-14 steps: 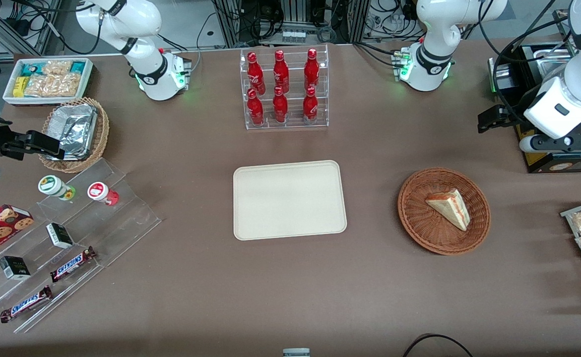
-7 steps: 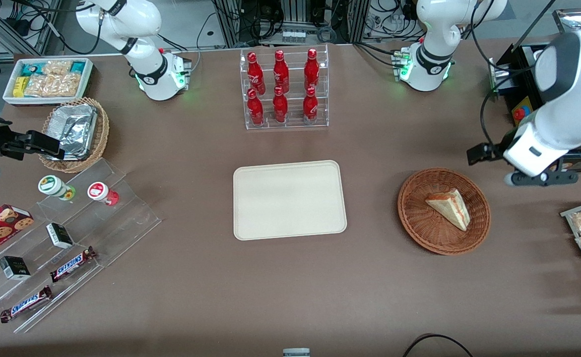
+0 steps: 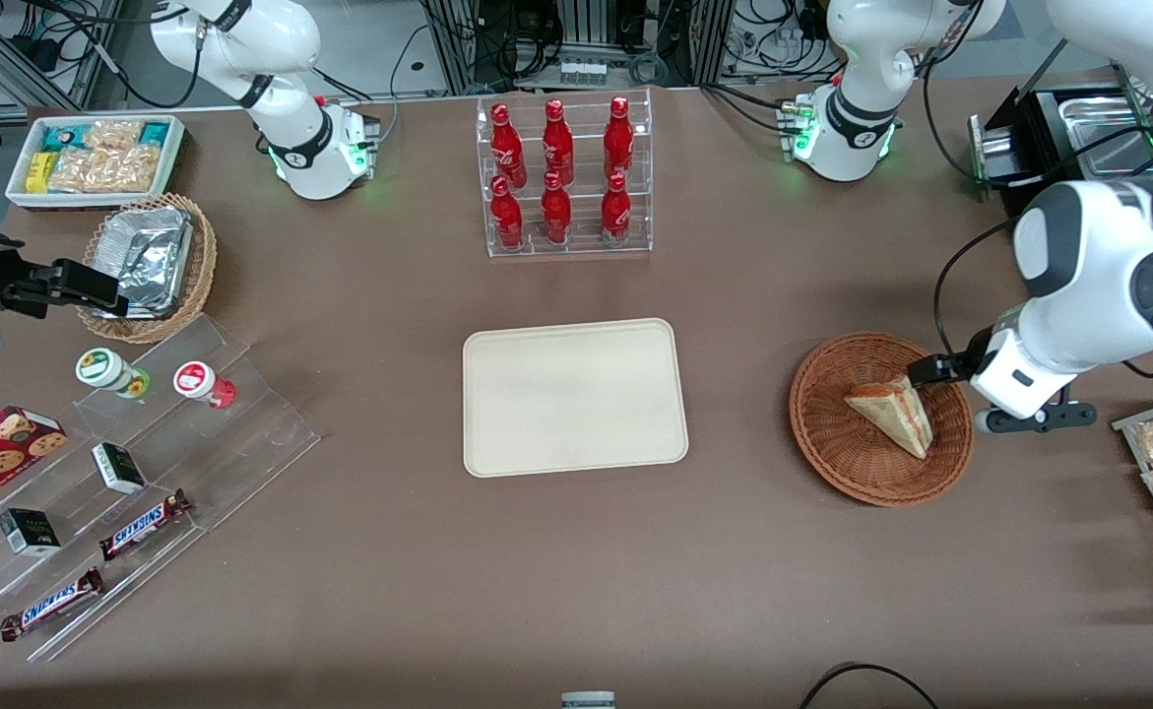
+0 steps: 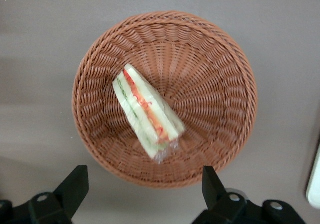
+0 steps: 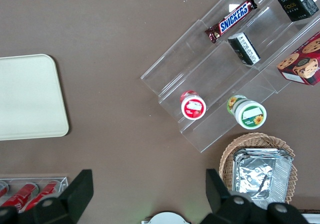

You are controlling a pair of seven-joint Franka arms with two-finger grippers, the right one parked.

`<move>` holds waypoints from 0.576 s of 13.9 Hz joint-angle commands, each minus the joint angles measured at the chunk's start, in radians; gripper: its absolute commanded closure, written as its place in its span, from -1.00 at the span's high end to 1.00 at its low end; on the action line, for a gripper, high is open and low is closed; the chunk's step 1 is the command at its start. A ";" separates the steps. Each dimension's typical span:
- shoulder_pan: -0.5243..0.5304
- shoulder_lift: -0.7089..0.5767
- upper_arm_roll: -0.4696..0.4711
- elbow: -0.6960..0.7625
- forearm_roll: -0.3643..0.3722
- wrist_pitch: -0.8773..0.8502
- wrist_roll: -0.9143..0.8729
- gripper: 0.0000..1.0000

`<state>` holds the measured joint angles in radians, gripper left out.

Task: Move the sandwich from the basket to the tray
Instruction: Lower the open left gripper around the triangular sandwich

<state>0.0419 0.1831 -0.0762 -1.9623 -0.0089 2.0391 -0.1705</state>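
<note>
Here, pincer [image 4: 142,191] held spread wide above basket [image 3: 822,443]; sandwich [image 3: 891,412] laid inside; tray [image 3: 574,396] well apart.

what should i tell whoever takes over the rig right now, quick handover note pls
Gripper: open, empty, hovering above the basket, fingers spread wide with the sandwich showing between them in the left wrist view.
Sandwich: lying in the reddish-brown wicker basket, filling edge showing, not yet touched.
Tray: mid-table, toward the parked arm's end from the basket, nothing on it.
Done: arm is positioned over the basket.
Left: lower, close on the sandwich, lift it out, carry it to the tray, set it down and release.
</note>
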 commanded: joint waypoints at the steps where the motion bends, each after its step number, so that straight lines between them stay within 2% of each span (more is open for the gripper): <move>1: 0.009 -0.030 -0.007 -0.079 0.001 0.093 -0.258 1.00; 4: 0.009 -0.059 -0.007 -0.182 0.001 0.250 -0.553 1.00; 8: 0.009 -0.040 -0.007 -0.230 0.001 0.352 -0.656 1.00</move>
<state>0.0422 0.1684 -0.0763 -2.1608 -0.0094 2.3607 -0.7695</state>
